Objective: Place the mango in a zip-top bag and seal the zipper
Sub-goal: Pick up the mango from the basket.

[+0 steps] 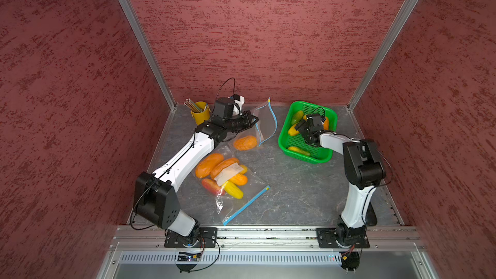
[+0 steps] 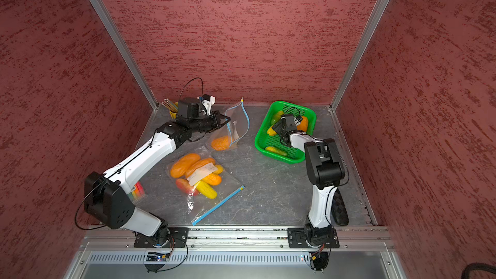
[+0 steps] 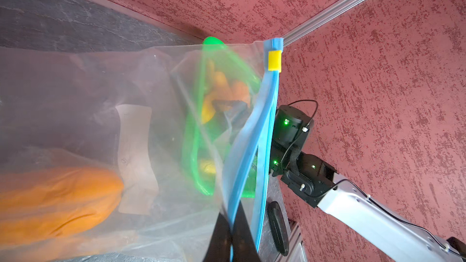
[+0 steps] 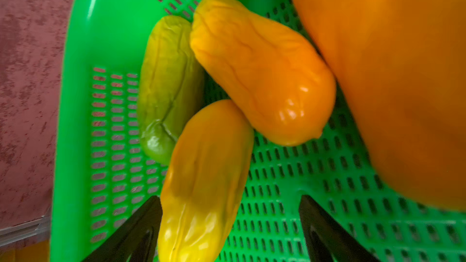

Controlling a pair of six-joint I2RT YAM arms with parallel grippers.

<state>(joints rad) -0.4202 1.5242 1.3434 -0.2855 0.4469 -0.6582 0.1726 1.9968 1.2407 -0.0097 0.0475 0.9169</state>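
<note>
Your right gripper (image 4: 228, 197): jaws spread astride yellow mango (image 4: 206, 172) in green basket (image 1: 316, 160), 2 o'clock. Left gripper (image 1: 251, 120), pointing 3 o'clock, pinches zip-top bag (image 1: 265, 119) rim.

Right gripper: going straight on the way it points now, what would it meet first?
Most likely the yellow mango in the green basket: it lies just ahead of the open right gripper, close to one finger. Exact depth is unclear.
</note>
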